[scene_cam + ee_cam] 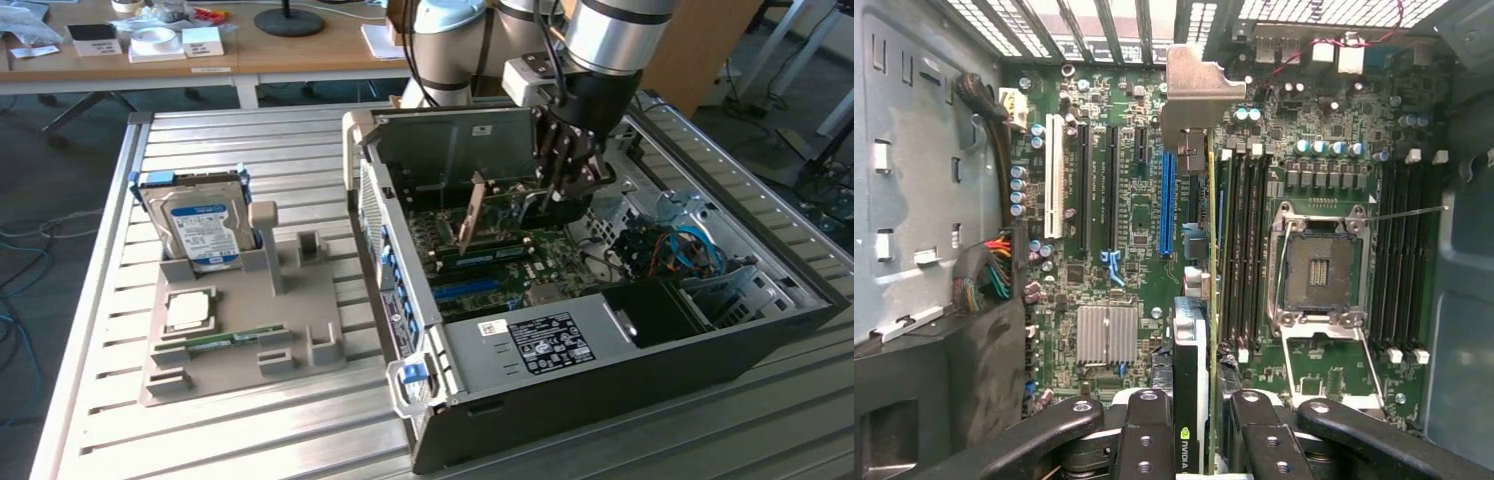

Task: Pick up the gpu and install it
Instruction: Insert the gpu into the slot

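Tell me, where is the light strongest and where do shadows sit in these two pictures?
Exterior view: daylight gleams on the metal table, while the inside of the computer case is darker. Wrist view: the circuit board is evenly lit, the silver bracket of the graphics card shines, and the gripper clamping it looks dark.

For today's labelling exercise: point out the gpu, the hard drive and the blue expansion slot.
gpu [1199, 85], wrist view, its silver end bracket.
hard drive [203, 230], exterior view, its label.
blue expansion slot [1168, 205], wrist view, its middle.
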